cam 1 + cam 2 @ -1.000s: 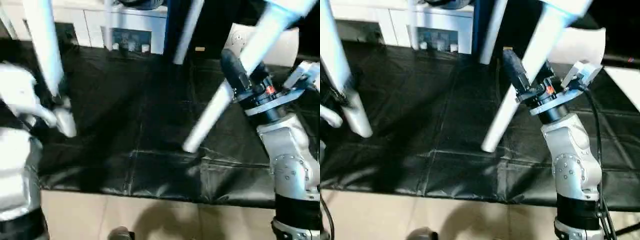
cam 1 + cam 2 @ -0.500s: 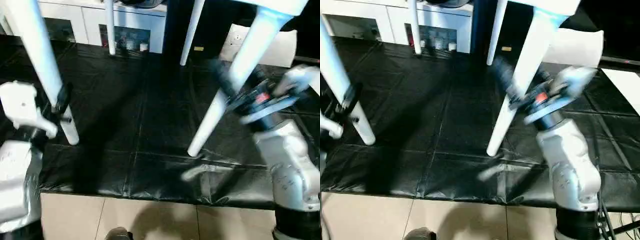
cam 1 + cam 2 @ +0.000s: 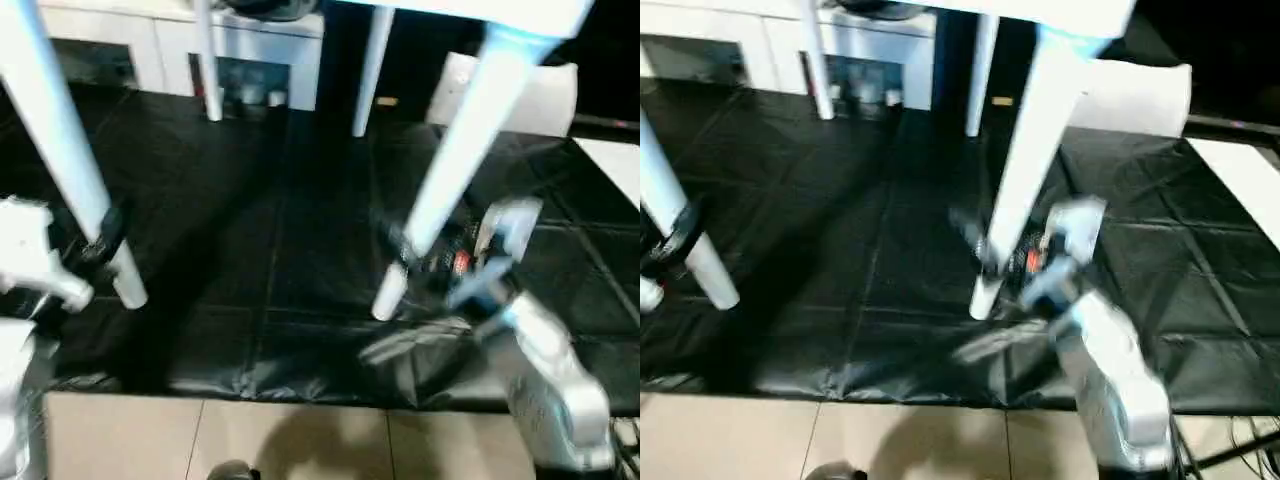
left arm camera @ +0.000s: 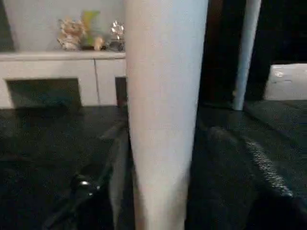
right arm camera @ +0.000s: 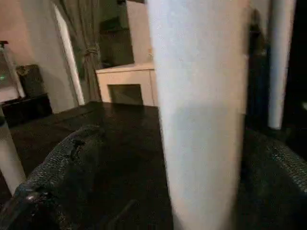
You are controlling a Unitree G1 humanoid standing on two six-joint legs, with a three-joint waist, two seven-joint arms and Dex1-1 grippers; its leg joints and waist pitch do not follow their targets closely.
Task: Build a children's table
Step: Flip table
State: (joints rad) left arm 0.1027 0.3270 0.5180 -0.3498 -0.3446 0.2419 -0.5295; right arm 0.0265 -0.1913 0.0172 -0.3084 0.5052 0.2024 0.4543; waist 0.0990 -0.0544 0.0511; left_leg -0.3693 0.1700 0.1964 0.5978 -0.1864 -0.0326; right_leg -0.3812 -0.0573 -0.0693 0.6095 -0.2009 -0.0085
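The children's table stands upright on its four white legs, its tabletop (image 3: 470, 12) along the top edge of the view. My left gripper (image 3: 105, 232) is low on the near left leg (image 3: 75, 170). That leg (image 4: 163, 120) rises between its black fingers (image 4: 249, 158), with a dark gap on one side, so the gripper is open. My right gripper (image 3: 410, 250) is just above the foot of the near right leg (image 3: 450, 160). Its fingers (image 5: 67, 163) stand wide apart on both sides of the leg (image 5: 201, 120), open. Two far legs (image 3: 205, 60) (image 3: 370, 70) stand behind.
The black-covered work table (image 3: 280, 250) carries everything, and its front edge runs along the bottom above a tiled floor (image 3: 300, 440). A white cabinet (image 3: 250, 40) stands at the back. A white object (image 3: 540, 95) lies at the back right.
The view has shifted. My right arm has swung down the near right leg towards its foot. My left gripper's fingers have spread wider around the near left leg.
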